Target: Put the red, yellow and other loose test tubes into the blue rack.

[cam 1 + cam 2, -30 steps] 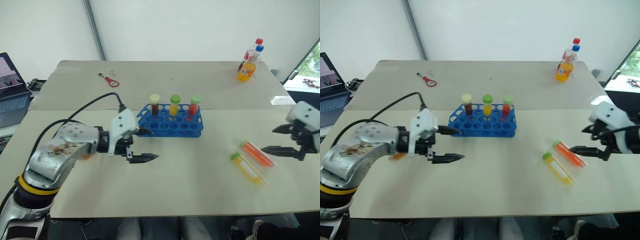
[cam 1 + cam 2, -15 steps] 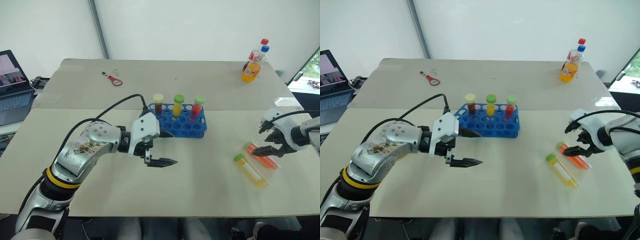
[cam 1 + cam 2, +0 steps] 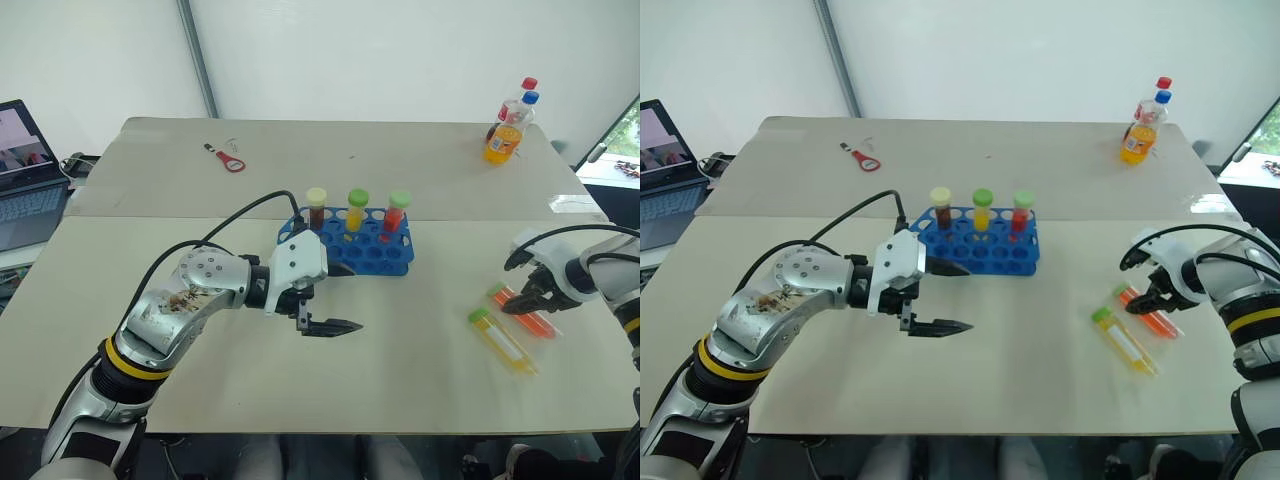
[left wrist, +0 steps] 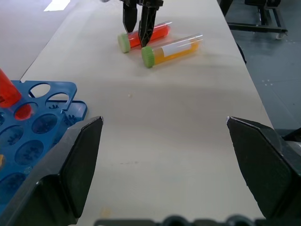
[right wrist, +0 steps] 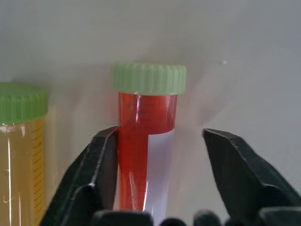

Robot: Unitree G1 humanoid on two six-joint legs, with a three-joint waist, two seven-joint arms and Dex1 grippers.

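Hidden: the right arm is running off the right edge of the head views, and the blue rack (image 4: 33, 136) is being cut by the edge of the left wrist view.
Hard to make out: from the right wrist view one finger (image 5: 101, 165) is lying against the red tube (image 5: 146, 155) while the other is standing off with a gap; whether it is gripping cannot be told.
Right gripper (image 3: 522, 298): pointing down over the red tube (image 3: 527, 313), fingers straddling it just below its green cap, partly closed.
Yellow tube (image 3: 500, 338): lying on the table (image 3: 420, 380) just beside the red one, outside the fingers.
Left gripper (image 3: 338, 300): hovering with fingers spread wide, holding nothing, just in front of the blue rack (image 3: 372, 258).
Blue rack: standing mid-table, carrying three upright tubes, well apart from the two lying tubes.
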